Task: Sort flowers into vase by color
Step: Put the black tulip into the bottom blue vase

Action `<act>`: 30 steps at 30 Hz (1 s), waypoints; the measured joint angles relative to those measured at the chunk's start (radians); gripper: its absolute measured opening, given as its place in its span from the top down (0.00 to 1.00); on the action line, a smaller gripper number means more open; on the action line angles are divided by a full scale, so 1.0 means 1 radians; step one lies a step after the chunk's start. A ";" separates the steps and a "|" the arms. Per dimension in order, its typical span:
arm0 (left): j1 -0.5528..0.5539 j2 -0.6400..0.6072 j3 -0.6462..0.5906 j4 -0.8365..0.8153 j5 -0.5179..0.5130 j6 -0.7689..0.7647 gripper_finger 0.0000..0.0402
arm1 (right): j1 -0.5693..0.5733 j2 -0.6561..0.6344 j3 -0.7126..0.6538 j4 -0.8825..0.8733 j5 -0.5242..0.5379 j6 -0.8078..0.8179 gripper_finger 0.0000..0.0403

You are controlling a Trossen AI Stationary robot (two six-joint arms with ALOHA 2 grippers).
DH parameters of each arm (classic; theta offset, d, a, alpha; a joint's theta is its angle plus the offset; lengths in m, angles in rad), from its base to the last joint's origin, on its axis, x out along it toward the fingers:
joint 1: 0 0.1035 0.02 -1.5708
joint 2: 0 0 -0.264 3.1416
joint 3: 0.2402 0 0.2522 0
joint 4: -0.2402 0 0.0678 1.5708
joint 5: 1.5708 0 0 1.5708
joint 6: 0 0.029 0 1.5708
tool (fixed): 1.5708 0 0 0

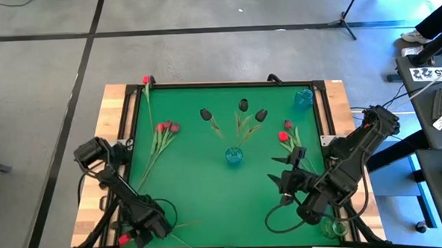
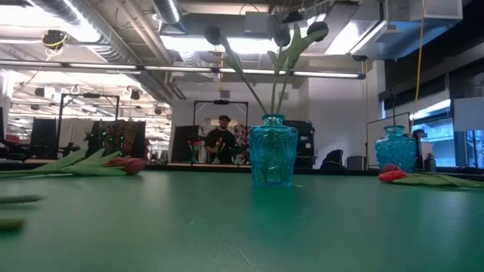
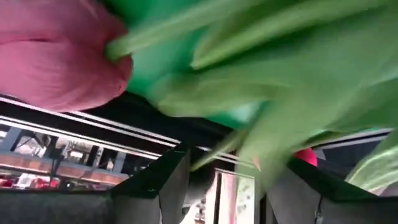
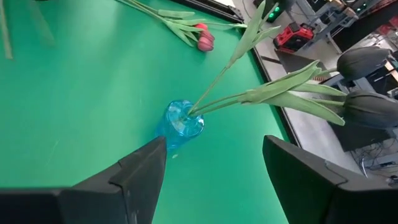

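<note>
Broadly, the green table [image 1: 209,192] carries the whole job, with the two dark arms coming in from its near corners. The left gripper [image 1: 140,231] sits low at the near left edge; its wrist view shows the fingers standing wide with a stem and leaves running up between them and a pink head [image 3: 59,53] close by, though that view is too blurred to say whether anything is actually gripped. The right gripper [image 1: 287,182] hovers over the right half of the mat, fingers wide apart and empty, looking toward the centre vase [image 1: 234,156].

That blue glass vase already holds three dark tulips [image 1: 243,108], their near-black heads fanned out toward the far edge. So one colour looks sorted. A second blue vase [image 1: 303,99] stands in the far right corner and appears empty; a greenish glass [image 1: 332,227] sits at the near right edge.

Left to do: a bunch of red and pink tulips [image 1: 167,128] lies flat on the left, one lone red tulip [image 1: 147,81] at the far left corner, and a pair of red ones [image 1: 285,132] just right of the centre vase. Roughly a third is done, I would judge.
</note>
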 joint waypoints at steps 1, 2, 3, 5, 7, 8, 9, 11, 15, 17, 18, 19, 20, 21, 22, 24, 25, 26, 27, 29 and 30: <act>0.000 -0.002 0.002 0.004 -0.006 0.000 0.53 | 0.000 0.000 0.000 0.000 0.001 0.000 0.33; 0.000 -0.002 0.010 -0.005 -0.018 0.001 0.53 | 0.000 0.000 0.000 0.000 0.004 0.000 0.33; 0.000 -0.002 0.017 -0.012 -0.035 0.007 0.53 | -0.001 0.000 0.000 0.000 0.004 0.000 0.33; 0.006 -0.003 0.034 -0.061 -0.082 0.028 0.53 | -0.001 0.000 0.000 0.000 0.007 0.000 0.33; 0.013 -0.004 0.037 -0.102 -0.146 0.042 0.53 | -0.001 0.000 0.000 0.000 0.013 0.000 0.33; 0.017 -0.004 0.037 -0.112 -0.166 0.045 0.53 | -0.001 0.000 0.000 0.000 0.012 0.000 0.33; 0.020 -0.004 0.037 -0.114 -0.169 0.046 0.53 | -0.001 0.000 0.000 0.000 0.012 0.000 0.33; 0.027 -0.004 0.037 -0.098 -0.136 0.050 0.53 | -0.001 0.000 0.000 0.001 0.004 0.003 0.33; 0.011 0.003 0.037 -0.083 0.003 0.064 0.59 | -0.001 0.000 0.000 0.000 0.002 0.025 0.33; -0.005 0.014 0.037 -0.096 0.010 0.078 0.64 | -0.001 0.000 0.000 0.000 0.001 0.028 0.33; -0.010 0.021 0.037 -0.102 0.005 0.078 0.68 | -0.001 0.000 0.000 0.000 0.001 0.028 0.33; -0.013 0.028 0.037 -0.102 -0.004 0.079 0.72 | -0.001 0.000 0.000 0.001 0.000 0.029 0.33; -0.014 0.036 0.037 -0.101 -0.015 0.079 0.76 | -0.001 0.000 0.000 0.001 -0.003 0.029 0.33; -0.013 0.042 0.037 -0.100 -0.023 0.080 0.80 | -0.001 0.000 0.000 0.000 -0.007 0.029 0.33; -0.012 0.044 0.037 -0.099 -0.037 0.079 0.85 | 0.000 0.000 0.000 -0.001 -0.011 0.029 0.33; -0.008 0.042 0.038 -0.102 -0.070 0.080 0.93 | 0.000 0.000 0.000 -0.004 -0.015 0.028 0.33; -0.004 0.041 0.046 -0.120 -0.092 0.080 0.96 | 0.000 0.000 0.000 -0.005 -0.016 0.027 0.33; 0.001 0.038 0.063 -0.149 -0.128 0.080 0.98 | 0.000 0.000 0.000 -0.008 -0.016 0.026 0.33; 0.009 0.035 0.088 -0.186 -0.167 0.080 0.98 | -0.001 0.000 0.000 -0.011 -0.016 0.023 0.33; 0.026 0.033 0.151 -0.269 -0.248 0.097 0.98 | -0.001 0.000 0.000 -0.018 -0.015 0.021 0.33; 0.034 0.033 0.188 -0.311 -0.301 0.103 0.98 | -0.001 0.000 0.000 -0.022 -0.015 0.020 0.33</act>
